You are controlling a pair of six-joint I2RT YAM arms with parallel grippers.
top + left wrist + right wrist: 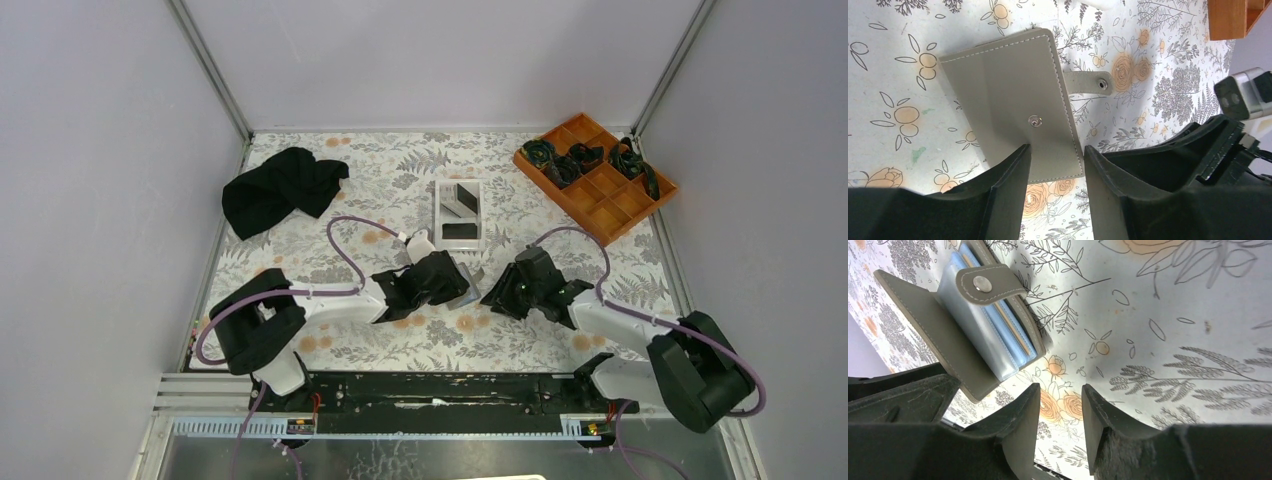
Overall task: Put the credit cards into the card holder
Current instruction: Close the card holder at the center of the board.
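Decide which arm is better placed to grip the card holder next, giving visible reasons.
Left, probably: the left gripper's open jaws straddle the card holder's edge; the right gripper is open beside it.

Left tool (1057,150), right tool (1060,388) (both parted).

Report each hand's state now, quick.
Left hand: open over the card holder, nothing clamped.
Right hand: open, empty, beside the card holder.
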